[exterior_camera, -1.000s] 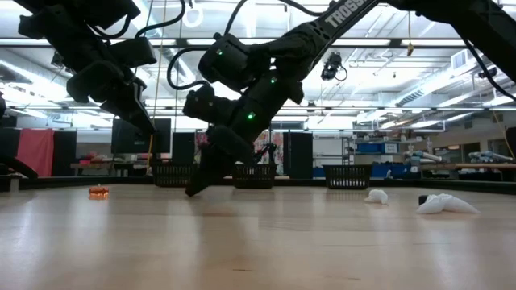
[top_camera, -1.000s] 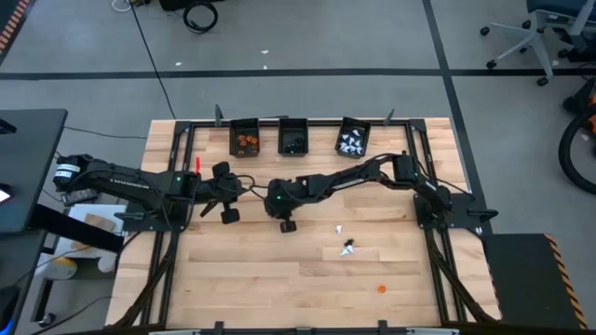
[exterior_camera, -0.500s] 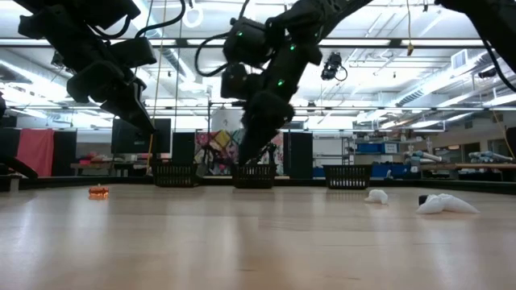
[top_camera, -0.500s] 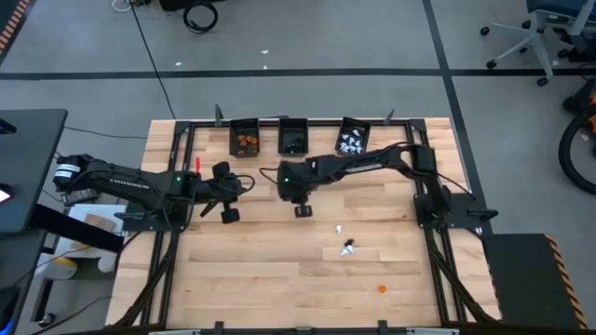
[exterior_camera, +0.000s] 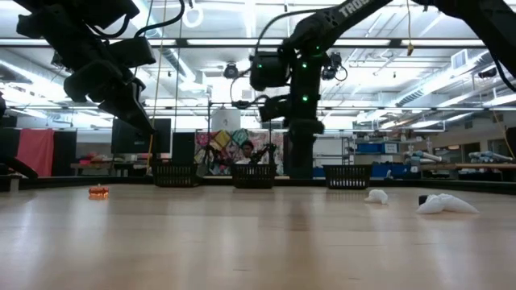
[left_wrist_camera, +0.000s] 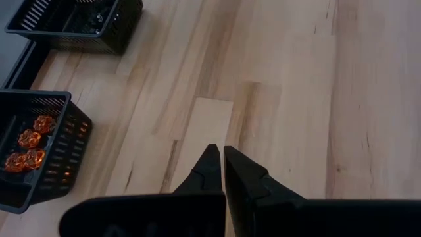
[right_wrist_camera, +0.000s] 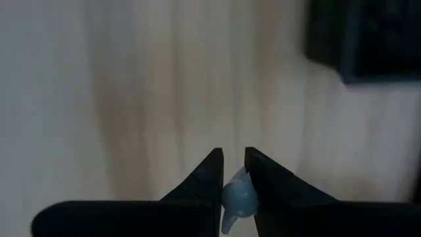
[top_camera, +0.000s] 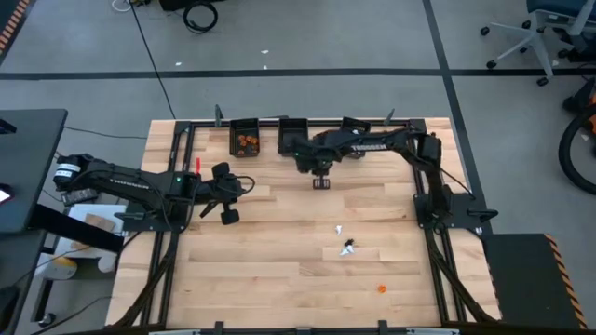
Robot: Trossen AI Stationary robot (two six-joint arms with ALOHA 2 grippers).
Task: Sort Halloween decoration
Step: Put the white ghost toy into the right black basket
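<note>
3 black bins (top_camera: 292,136), wooden table (top_camera: 279,270)

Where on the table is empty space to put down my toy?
The table's near left side is bare wood, and so is the near middle. It is crowded along the bins, and around the loose trinkets right of centre.

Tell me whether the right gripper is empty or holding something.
Holding: the right gripper is shut on a small white trinket, pinched between its fingers.
</note>
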